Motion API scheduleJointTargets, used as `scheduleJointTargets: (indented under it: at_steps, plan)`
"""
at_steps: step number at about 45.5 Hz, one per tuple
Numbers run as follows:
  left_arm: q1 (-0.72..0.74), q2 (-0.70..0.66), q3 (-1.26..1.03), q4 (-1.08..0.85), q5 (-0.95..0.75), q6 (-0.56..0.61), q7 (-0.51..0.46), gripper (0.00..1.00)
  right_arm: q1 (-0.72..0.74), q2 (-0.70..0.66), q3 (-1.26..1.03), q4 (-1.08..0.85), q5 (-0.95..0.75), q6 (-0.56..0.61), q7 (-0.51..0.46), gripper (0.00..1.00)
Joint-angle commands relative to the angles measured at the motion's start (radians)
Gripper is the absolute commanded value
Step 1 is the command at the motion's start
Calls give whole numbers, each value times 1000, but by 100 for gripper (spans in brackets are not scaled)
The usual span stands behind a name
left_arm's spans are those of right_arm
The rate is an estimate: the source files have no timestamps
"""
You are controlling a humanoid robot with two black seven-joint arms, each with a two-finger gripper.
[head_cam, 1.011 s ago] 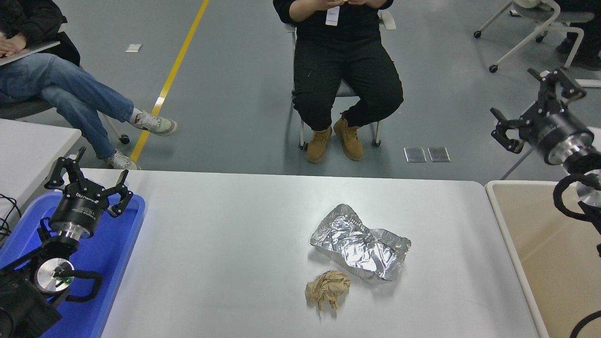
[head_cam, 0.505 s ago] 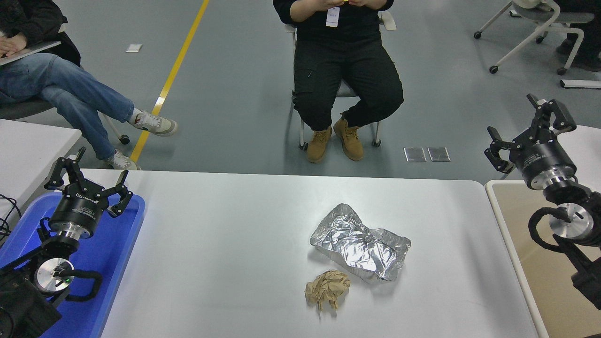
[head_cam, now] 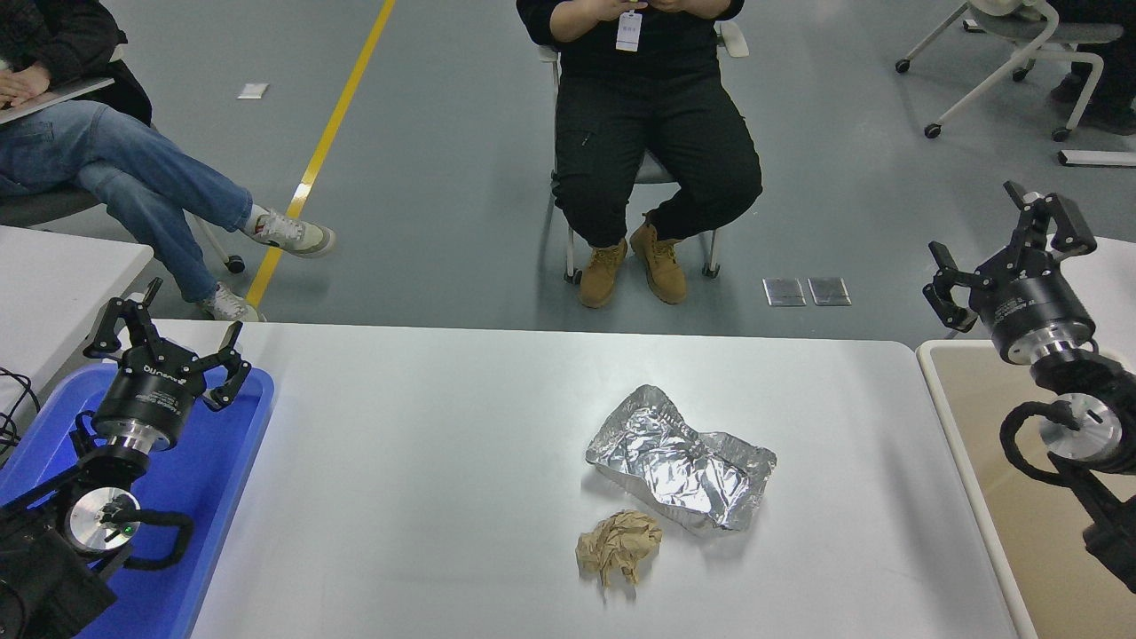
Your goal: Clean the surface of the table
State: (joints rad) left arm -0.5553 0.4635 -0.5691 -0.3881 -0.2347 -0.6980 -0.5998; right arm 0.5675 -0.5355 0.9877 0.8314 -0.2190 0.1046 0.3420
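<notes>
Foil tray (head_cam: 682,466), seemingly empty, lies crushed beside paper wad (head_cam: 619,547) on table surface (head_cam: 426,461).

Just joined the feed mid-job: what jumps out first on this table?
A crushed foil tray lies right of centre on the white table surface, with a crumpled brown paper ball just in front of it. The right gripper hangs open above the beige bin; the left gripper sits open over the blue tray.

We see two black arms, each with a silver wrist ring, a round silver joint cap, looped black cable and a black pronged claw: left claw (head_cam: 169,342), right claw (head_cam: 1007,257).
</notes>
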Motion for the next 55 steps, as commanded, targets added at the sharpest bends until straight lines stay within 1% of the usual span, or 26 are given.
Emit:
scheduleJointTargets:
  at_steps: [1, 10, 15, 22, 30, 35, 43, 51, 55]
  plan:
    - [0, 0, 0, 0, 0, 0, 0, 100, 110, -89, -179, -64, 13, 0, 0, 99]
    - [0, 1, 0, 0, 0, 0, 0, 100, 310, -262, -567, -91, 15, 3, -3, 99]
    - [0, 1, 0, 0, 0, 0, 0, 100, 409, -305, -757, -89, 17, 7, -3, 99]
    - [0, 0, 0, 0, 0, 0, 0, 100, 500, -317, -886, -86, 13, 20, -3, 99]
    - [0, 0, 0, 0, 0, 0, 0, 100, 564, -339, -949, -80, -17, 87, -1, 99]
    - [0, 0, 0, 0, 0, 0, 0, 100, 627, -342, -972, -68, -147, 130, 2, 99]
    - [0, 0, 0, 0, 0, 0, 0, 100, 707, -344, -975, -43, -373, 231, 2, 99]
    - [0, 0, 0, 0, 0, 0, 0, 100, 776, -322, -1005, -15, -525, 253, 2, 99]
    - [0, 0, 0, 0, 0, 0, 0, 100, 819, -272, -1061, -6, -614, 259, 3, 99]
